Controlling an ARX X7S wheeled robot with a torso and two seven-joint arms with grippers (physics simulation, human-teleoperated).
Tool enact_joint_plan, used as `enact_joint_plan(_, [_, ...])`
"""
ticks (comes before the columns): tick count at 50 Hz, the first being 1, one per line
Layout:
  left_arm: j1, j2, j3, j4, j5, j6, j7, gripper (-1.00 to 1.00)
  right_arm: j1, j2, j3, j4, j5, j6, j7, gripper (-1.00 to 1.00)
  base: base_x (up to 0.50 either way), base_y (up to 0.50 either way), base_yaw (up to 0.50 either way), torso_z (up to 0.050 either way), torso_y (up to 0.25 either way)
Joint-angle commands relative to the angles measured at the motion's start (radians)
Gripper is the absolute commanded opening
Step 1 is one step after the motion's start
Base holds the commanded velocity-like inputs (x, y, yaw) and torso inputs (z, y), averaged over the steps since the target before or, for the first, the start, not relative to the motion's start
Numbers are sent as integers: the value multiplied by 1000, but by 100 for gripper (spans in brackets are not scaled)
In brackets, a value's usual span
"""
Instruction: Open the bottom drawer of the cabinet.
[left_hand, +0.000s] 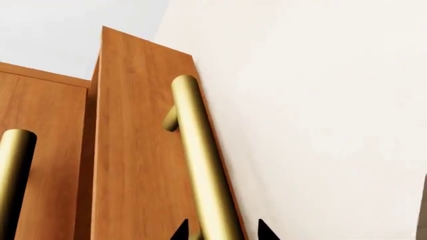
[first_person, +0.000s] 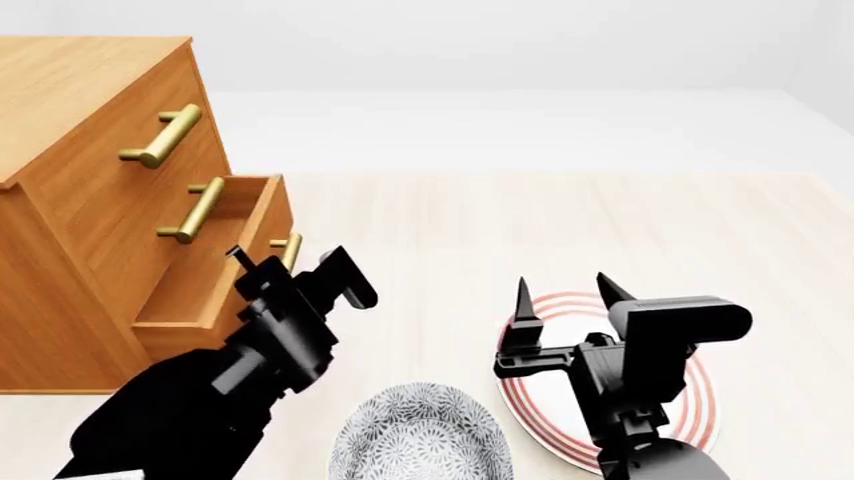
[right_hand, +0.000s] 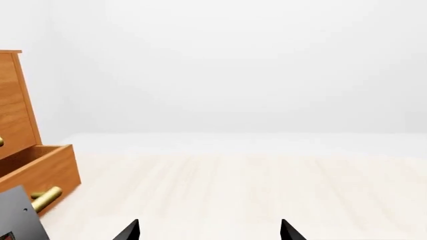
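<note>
The cabinet (first_person: 80, 120) stands at the left of the head view with three brass-handled drawers. Its bottom drawer (first_person: 214, 265) is pulled partway out, and its front (left_hand: 133, 150) takes up the left part of the left wrist view. My left gripper (left_hand: 221, 231) is shut on that drawer's brass bar handle (left_hand: 200, 160), one black tip on each side of the bar. In the head view the left gripper (first_person: 280, 268) sits at the handle (first_person: 288, 246), its fingers mostly hidden by the wrist. My right gripper (first_person: 566, 295) is open and empty, well to the right of the cabinet.
A red-ringed plate (first_person: 694, 400) lies under my right gripper (right_hand: 209, 231). A grey patterned bowl (first_person: 420, 435) sits near the front edge between the arms. The middle drawer's handle (first_person: 194, 210) is just above the open drawer. Pale wood floor (right_hand: 253, 185) stretches to the right.
</note>
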Motion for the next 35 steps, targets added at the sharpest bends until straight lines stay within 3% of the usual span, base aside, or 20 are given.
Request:
enact_joint_plan(1, [-38, 25, 53, 128, -13, 4, -38, -100, -5, 5, 3, -2, 6, -6, 2, 100, 15, 0, -5, 0, 0])
enact_joint_plan(21, [-39, 25, 62, 157, -16, 4, -45, -100, -8, 12, -1, 0, 12, -13, 10, 100, 6, 0, -4, -1, 0])
enact_joint_plan(22, [-40, 25, 63, 158, -18, -1, -41, 100, -8, 12, -2, 0, 13, -13, 10, 100, 0, 0, 0, 0, 0])
enact_joint_plan(35, [-47, 25, 65, 176, -23, -14, -39, 100, -5, 16, -7, -1, 17, -15, 15, 100, 0, 0, 0, 0, 0])
